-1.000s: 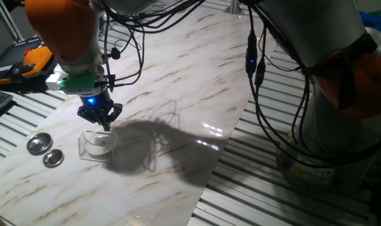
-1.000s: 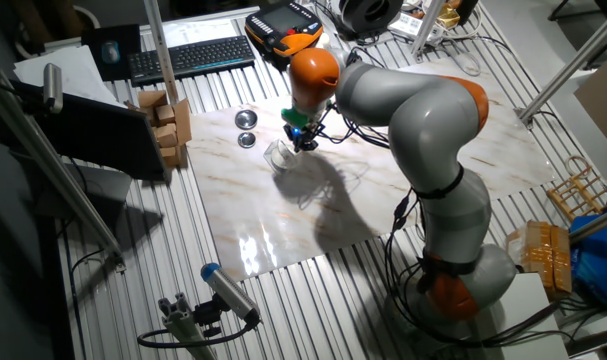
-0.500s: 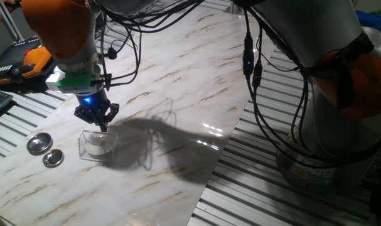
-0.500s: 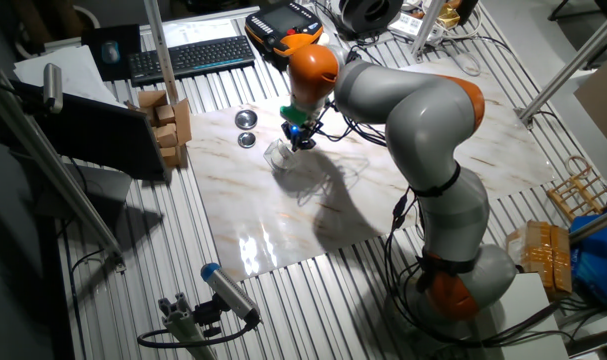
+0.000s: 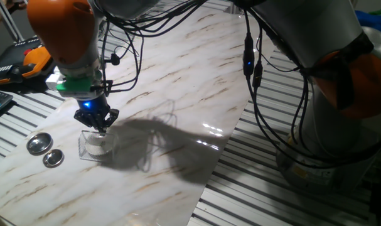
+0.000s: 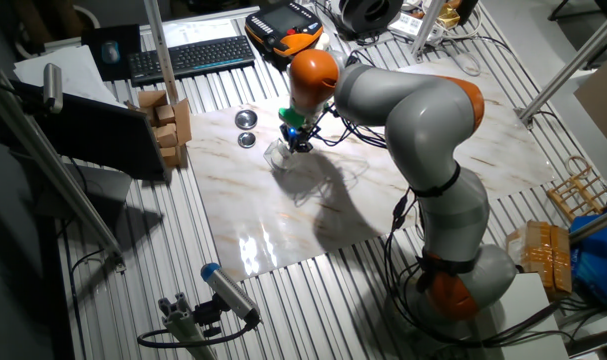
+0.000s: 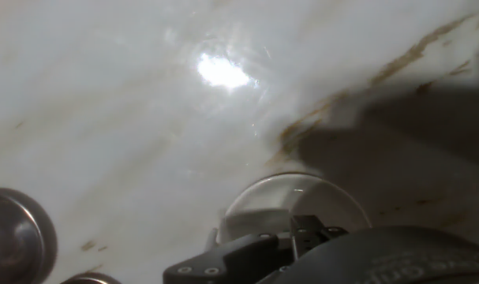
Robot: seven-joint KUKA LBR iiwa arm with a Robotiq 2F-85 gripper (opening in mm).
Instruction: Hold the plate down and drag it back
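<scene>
Gripper [image 5: 96, 127] is hanging from the orange wrist of the grey KUKA arm [image 6: 423, 110], pointing straight down over the near-left part of the marble-patterned tabletop [image 5: 177, 81]; its dark fingertips are sitting close together right at the plate [image 5: 96, 147], but whether they are pressing on it or only hovering just above is not something I can tell from where I am standing; the fingers are clenched shut, though the hand view is showing only blurred black hardware along its lower edge.

Plate, small and white, is lying inside a clear wire-framed box [image 5: 85, 145], directly under the gripper; in the other fixed view it is showing as a pale patch [image 6: 279, 155] just below the gripper [image 6: 298, 143]; in the hand view a rounded translucent rim [image 7: 296, 193] is curving just above the gripper hardware.

Two shiny round metal bowls [image 5: 39, 144] are lying just beside each other on the marble, to the left of the box and apart from it; one of them is appearing dark and blurred at the lower-left corner of the hand view [image 7: 16, 235].

Black cables [image 5: 256, 75] are trailing down across the arm; a black keyboard [image 6: 188, 57] and an orange-and-black handheld controller [image 6: 288, 22] are resting beyond the far edge of the marble.
</scene>
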